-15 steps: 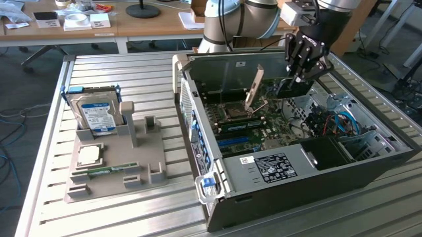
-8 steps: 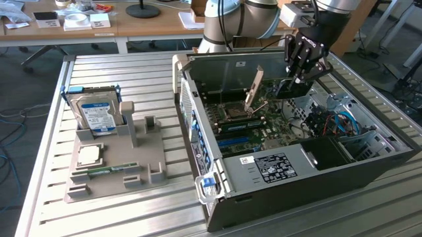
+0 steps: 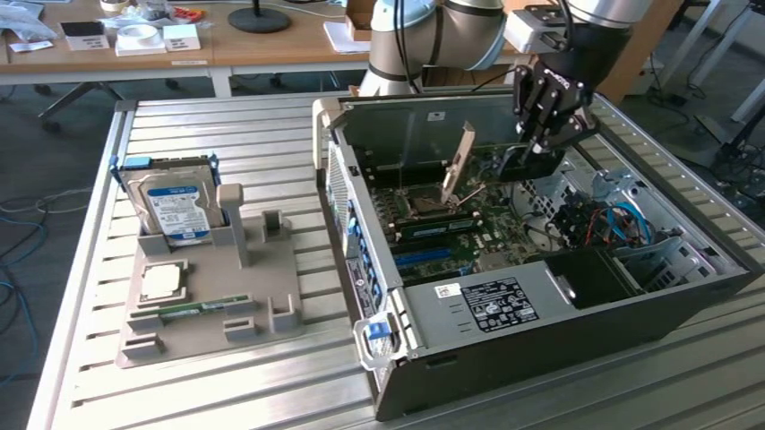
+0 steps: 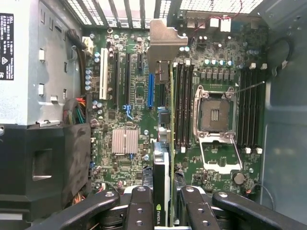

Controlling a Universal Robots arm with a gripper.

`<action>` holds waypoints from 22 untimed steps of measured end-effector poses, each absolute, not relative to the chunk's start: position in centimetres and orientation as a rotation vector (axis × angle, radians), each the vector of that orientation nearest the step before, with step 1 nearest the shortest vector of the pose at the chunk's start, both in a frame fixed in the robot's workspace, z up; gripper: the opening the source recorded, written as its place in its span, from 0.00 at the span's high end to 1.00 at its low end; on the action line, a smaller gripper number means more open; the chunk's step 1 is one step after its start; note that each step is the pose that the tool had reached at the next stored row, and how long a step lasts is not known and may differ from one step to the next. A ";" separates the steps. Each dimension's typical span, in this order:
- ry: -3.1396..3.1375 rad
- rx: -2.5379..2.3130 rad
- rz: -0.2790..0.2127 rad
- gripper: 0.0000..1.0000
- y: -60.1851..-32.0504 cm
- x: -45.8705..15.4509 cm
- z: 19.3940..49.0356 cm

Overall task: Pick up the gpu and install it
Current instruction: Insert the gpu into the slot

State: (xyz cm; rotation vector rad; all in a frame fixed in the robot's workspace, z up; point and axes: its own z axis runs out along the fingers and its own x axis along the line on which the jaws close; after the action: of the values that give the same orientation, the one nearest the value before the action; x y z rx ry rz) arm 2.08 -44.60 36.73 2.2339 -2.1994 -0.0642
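Note:
My gripper hangs inside the open computer case, shut on the gpu. The card's pale metal bracket stands tilted over the motherboard. In the wrist view the gpu shows edge-on between my fingers, with its bracket at the far end toward the case's rear grille. The card hovers above the board, roughly over the blue slot and the neighbouring black slots. I cannot tell whether it touches any of them.
The empty CPU socket and RAM slots lie beside the card. A drive cage and black shroud flank the other side. Outside the case, a grey holder carries a hard drive, a CPU and a RAM stick.

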 end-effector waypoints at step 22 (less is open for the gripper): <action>-2.208 2.245 -0.043 0.73 -44.6 0.8 35.4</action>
State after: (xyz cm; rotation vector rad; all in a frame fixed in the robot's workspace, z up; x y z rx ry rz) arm 0.84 -44.59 35.42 2.2446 -2.2083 -0.0429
